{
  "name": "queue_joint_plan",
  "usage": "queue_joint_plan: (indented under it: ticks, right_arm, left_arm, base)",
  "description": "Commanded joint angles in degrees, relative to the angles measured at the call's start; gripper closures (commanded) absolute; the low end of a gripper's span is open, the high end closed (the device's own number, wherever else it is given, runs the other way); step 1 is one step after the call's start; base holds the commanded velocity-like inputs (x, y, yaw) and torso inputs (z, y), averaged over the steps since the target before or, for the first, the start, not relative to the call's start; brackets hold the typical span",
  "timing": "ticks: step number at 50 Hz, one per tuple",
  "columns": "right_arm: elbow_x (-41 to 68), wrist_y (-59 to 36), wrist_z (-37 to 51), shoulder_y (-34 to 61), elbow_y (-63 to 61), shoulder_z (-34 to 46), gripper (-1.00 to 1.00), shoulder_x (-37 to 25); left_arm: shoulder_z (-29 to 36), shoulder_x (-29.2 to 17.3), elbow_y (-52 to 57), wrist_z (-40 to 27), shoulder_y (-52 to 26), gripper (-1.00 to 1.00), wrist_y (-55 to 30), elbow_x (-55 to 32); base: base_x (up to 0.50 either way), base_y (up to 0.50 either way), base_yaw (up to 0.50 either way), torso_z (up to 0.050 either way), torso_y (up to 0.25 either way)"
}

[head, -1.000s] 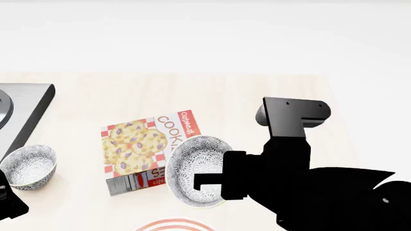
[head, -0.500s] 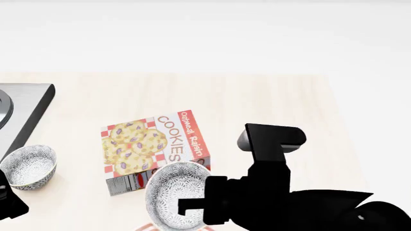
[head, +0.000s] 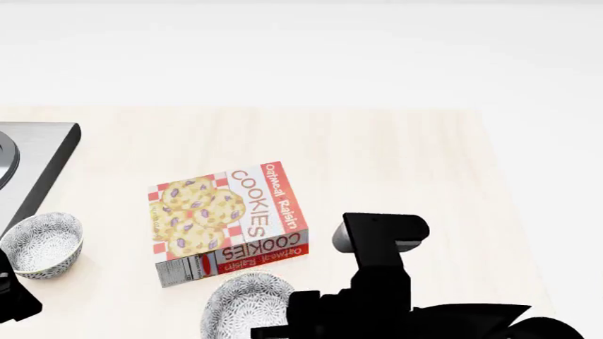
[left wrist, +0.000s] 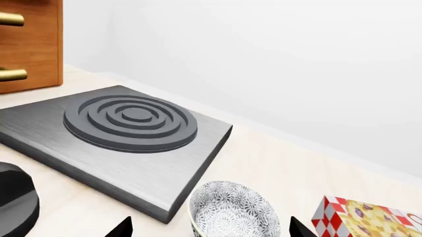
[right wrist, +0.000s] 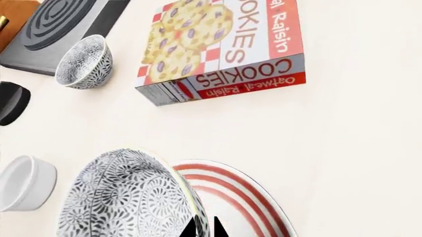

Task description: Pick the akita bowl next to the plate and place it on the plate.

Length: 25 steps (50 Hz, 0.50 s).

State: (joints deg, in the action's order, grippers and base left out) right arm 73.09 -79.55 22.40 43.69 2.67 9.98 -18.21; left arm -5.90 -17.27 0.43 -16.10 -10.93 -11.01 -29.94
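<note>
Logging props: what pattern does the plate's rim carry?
Red concentric rings on white; the plate shows best in the right wrist view, partly behind the held akita bowl.

Everything I see is bright and evenly lit, flat as a render, with no clear light source. The pale surface [head: 396, 155] nearly washes into the white wall. Shadows are faint and soft, just a thin dark edge under the cookie box [right wrist: 224, 59]. My right arm [head: 396, 296] reads as a featureless black silhouette. All 3 views are sharp, without blur or glare.
</note>
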Motion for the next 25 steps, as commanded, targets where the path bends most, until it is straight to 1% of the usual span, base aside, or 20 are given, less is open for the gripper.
queue_joint_plan:
  ticks: [1,25]
  right_arm:
    - [1.13,0.18,-1.12,-1.48,-1.4,1.43,1.0,-0.66]
    - [0.03,1.38,-2.28,-4.52,-3.38,5.26,1.0,-2.42]
  left_arm:
    - [0.13,-0.1,-0.1,-0.05,0.08,-1.0,0.24,-0.07]
    - [0.52,-0.39,0.33,-0.54,0.19,-1.0,0.25,-0.17]
  base:
    - [0.0,0.0,0.0,0.0,0.0]
    - [0.0,0.0,0.0,0.0,0.0]
